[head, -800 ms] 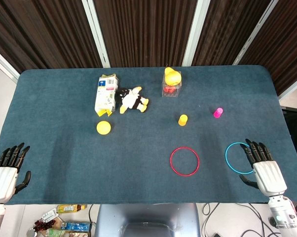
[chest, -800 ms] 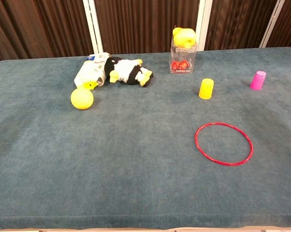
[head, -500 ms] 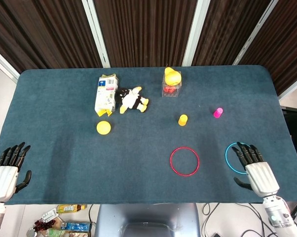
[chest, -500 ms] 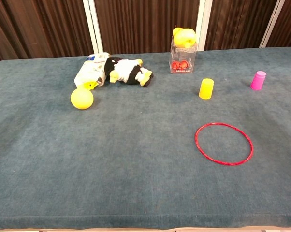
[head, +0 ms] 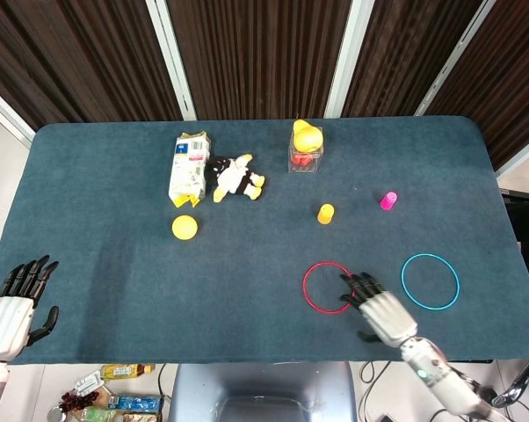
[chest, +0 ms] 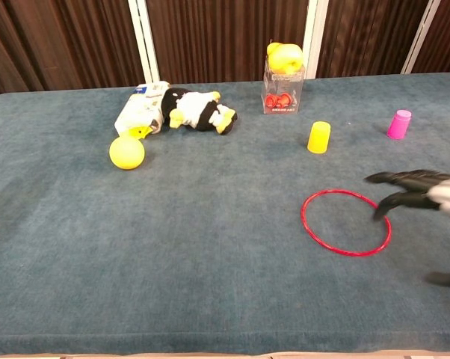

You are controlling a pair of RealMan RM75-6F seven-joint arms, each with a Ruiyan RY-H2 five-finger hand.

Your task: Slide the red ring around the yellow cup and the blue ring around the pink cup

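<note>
Moving my right hand (head: 376, 306) off the blue ring (head: 430, 280) & over to the red ring (head: 327, 287). Fingers spread, holding nothing, tips at its rim. Red goes first, I think: push it up to the yellow cup (head: 326, 213). Pink cup (head: 388, 200) waits. Left hand (head: 12, 307) open, idle.

Two rings lie on the counter: one red ring (head: 328, 287) and one blue ring (head: 430, 281). Two small cups stand at about one o'clock from the red ring: one yellow cup (head: 326, 213) and one pink cup (head: 387, 200). There is one yellow ball (head: 184, 227), one carton (head: 188, 167), one stuffed penguin (head: 235, 177) and one clear box (head: 306, 156) with a yellow toy (head: 307, 135) on top. Two hands show: the left hand (head: 10, 308) and the right hand (head: 380, 311).
</note>
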